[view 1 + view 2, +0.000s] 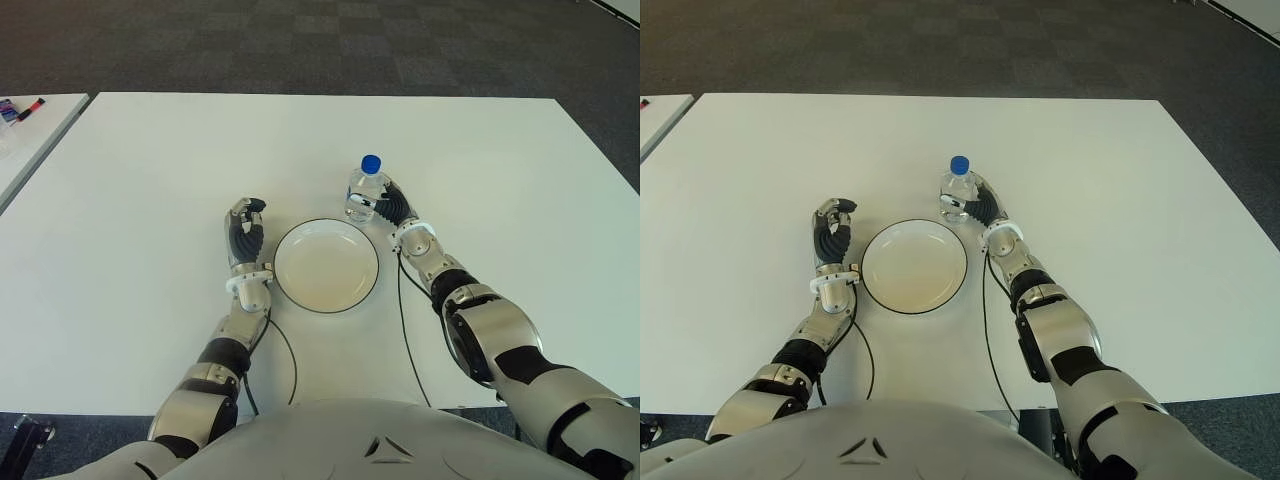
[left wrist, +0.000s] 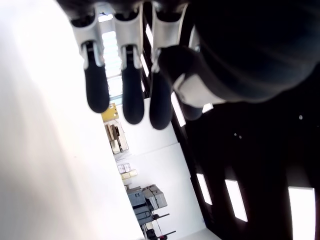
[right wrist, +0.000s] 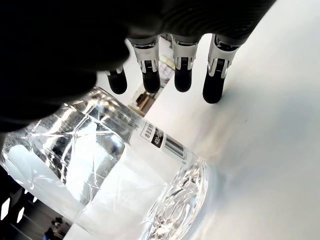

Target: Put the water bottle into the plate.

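A clear water bottle [image 1: 365,192] with a blue cap stands upright on the white table [image 1: 150,170], just behind the right rim of the white, dark-rimmed plate [image 1: 326,266]. My right hand [image 1: 396,209] is right beside the bottle on its right side. In the right wrist view the bottle [image 3: 100,165] lies close against the palm, while the fingers [image 3: 182,75] reach straight past it, open and not closed around it. My left hand [image 1: 245,232] shows just left of the plate, its fingers [image 2: 125,95] relaxed and holding nothing.
A second white table [image 1: 25,140] with small items on it stands at the far left. Dark carpet lies beyond the table's back edge. Thin black cables [image 1: 410,345] run from both wrists toward my body.
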